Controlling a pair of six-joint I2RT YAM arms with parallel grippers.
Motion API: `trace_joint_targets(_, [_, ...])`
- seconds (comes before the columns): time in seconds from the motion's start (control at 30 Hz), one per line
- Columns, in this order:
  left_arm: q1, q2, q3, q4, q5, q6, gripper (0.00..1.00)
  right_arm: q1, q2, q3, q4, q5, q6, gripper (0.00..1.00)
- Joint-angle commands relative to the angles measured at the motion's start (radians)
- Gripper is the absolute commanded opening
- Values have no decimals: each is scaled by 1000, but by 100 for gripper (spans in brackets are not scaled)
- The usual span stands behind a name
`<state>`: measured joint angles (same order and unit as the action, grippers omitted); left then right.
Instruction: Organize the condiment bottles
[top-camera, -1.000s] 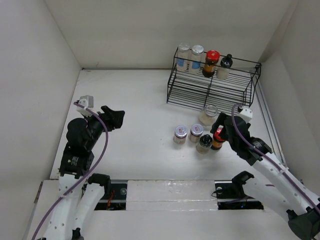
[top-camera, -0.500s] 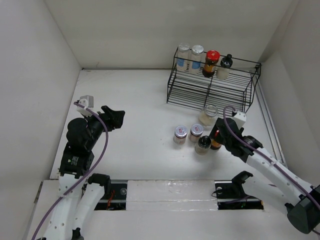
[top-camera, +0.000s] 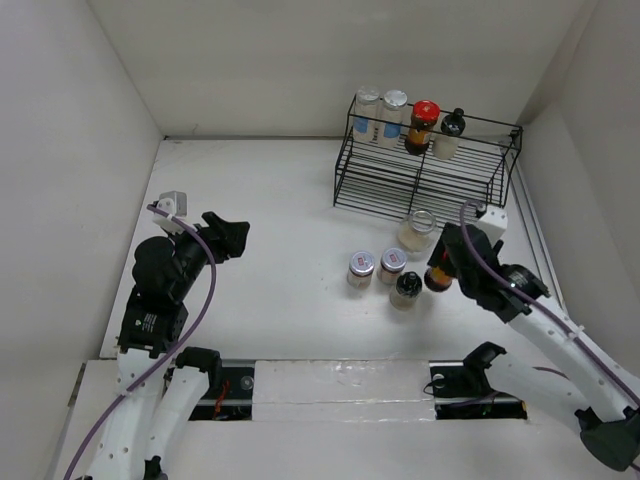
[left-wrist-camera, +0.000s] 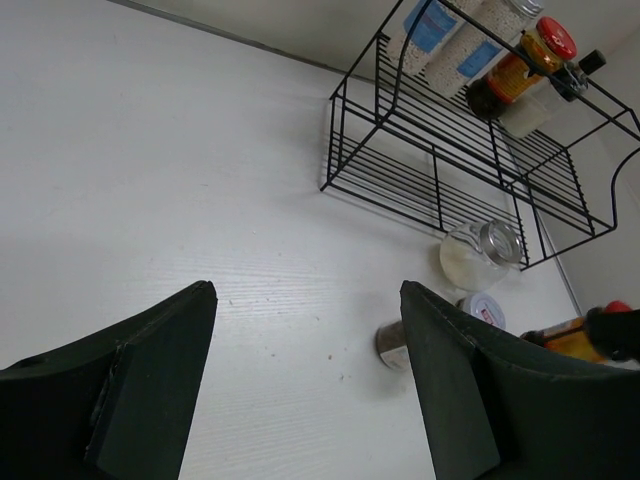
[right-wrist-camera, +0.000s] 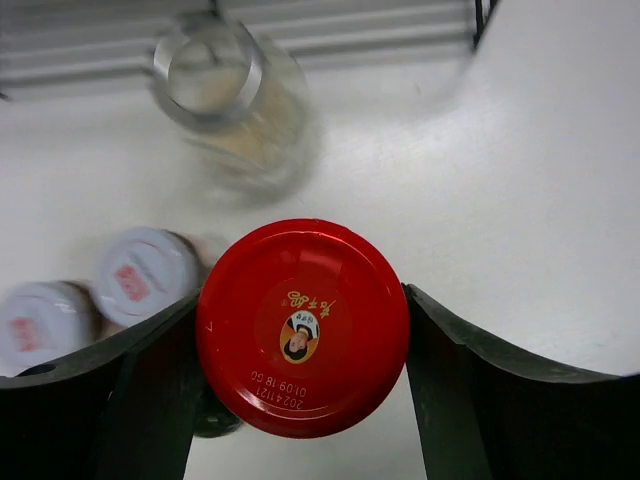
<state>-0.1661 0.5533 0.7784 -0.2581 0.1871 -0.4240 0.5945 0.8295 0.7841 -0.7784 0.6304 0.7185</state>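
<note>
**A:** Far left, the black two-finger left gripper (top-camera: 228, 238) hovers over the bare white table (top-camera: 290, 190), fingers apart, empty. What's shelved?

**B:** Black wire rack (top-camera: 420, 190), top shelf, four bottles: silver-lidded clear glass jar (top-camera: 368, 108), second silver-lidded jar (top-camera: 394, 110), red-lidded brown bottle (top-camera: 423, 122), black-capped pale bottle (top-camera: 451, 130). Under half done, I'd say.

**A:** Left over?

**B:** Five unshelved, just in front of the rack: red-marked white-lidded jar (top-camera: 360, 268), matching jar (top-camera: 392, 264), black-capped pale bottle (top-camera: 406, 288), wide clear glass jar (top-camera: 417, 232), red-lidded dark brown bottle (right-wrist-camera: 302, 328). The right gripper (top-camera: 440, 270) clamps that last lid, both fingers touching. Lifted or not, can't tell.
</note>
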Motion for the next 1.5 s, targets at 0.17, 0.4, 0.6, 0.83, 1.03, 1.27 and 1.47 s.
trace_joint_targets(0.17, [5,2,16,20,-23,2,70,-41,40,510,335,102,-322,52])
trace_joint_targets(0.4, [5,20,16,20,-23,2,70,-343,383,892,445,-199,-428,48])
trace_joint_targets(0.6, [5,10,16,20,-23,11,70,-553,722,1343,297,-373,-439,47])
trace_joint_targets(0.83, [5,19,16,20,-23,11,70,-643,918,1563,261,-405,-439,47])
trace_joint_targets(1.03, [5,39,16,20,-12,11,70,-691,974,1541,252,-417,-439,47])
trace_joint_targets(1.27, [5,39,16,20,-3,11,70,-714,942,1379,343,-402,-449,47])
trace_joint_targets(1.47, [5,48,16,20,-3,11,70,-734,964,1369,375,-402,-449,47])
